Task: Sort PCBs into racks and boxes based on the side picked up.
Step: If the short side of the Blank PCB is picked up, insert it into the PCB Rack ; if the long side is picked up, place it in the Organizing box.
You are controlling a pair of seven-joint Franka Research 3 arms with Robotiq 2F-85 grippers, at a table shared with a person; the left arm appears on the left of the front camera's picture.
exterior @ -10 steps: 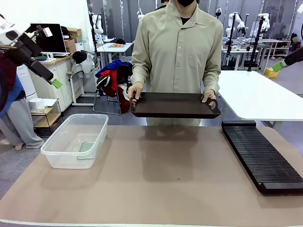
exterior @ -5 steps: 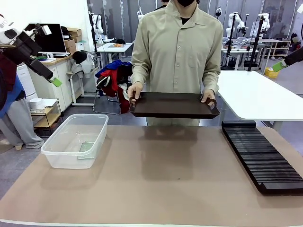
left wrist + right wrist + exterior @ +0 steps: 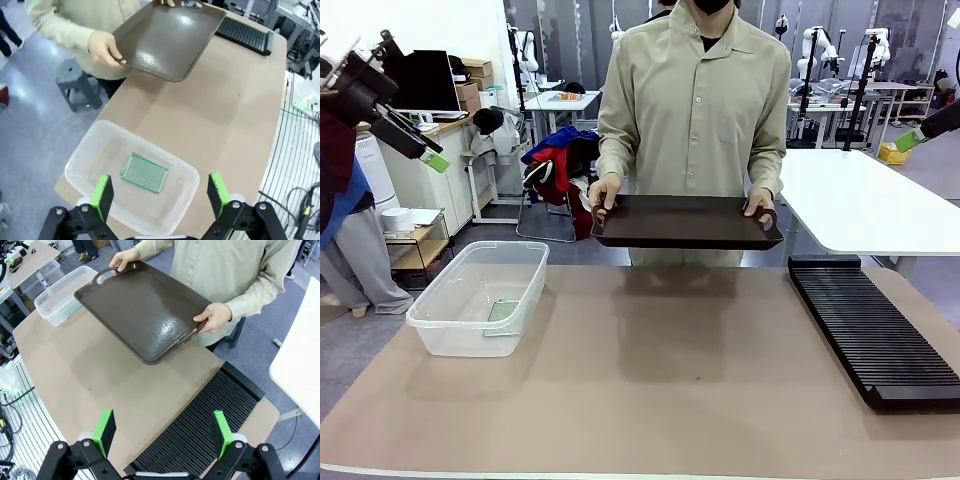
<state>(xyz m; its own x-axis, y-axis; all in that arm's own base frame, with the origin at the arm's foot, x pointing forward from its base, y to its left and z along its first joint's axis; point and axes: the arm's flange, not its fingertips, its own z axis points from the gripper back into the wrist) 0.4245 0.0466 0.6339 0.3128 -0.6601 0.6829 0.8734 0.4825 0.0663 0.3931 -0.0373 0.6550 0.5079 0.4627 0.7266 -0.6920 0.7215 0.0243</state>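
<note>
- The person stands at the far side holding a brown tray (image 3: pixel 686 221) level in both hands, above the table (image 3: pixel 650 380) and not touching it.
- From the right wrist view the tray's top looks bare; I see no boards on it.
- 1 PCB (image 3: pixel 144 172) lies flat on the floor of the clear box (image 3: pixel 448 330), which sits at the table's left end.
- The black rack (image 3: pixel 875 335) lies along the right end, well apart from the box, and every slot I can see is unfilled.
- The left gripper (image 3: pixel 159 195) hangs high above the box with its jaws spread wide, holding nothing.
- The right gripper (image 3: pixel 163 432) hovers over the near end of the rack, jaws also wide apart, with nothing between them.
- My guess is that sorting is at a pause: 1 board is placed and the arms wait for more.
- Risk 1: if the tray comes down between the arms while either one descends, a finger could clip its rim or a hand.
- Risk 2: a thin flat board on that glossy tray may slide away from the pads and be grabbed crooked.
- Risk 3: a board read by the wrong side ends up in the box when it belongs in the rack.
</note>
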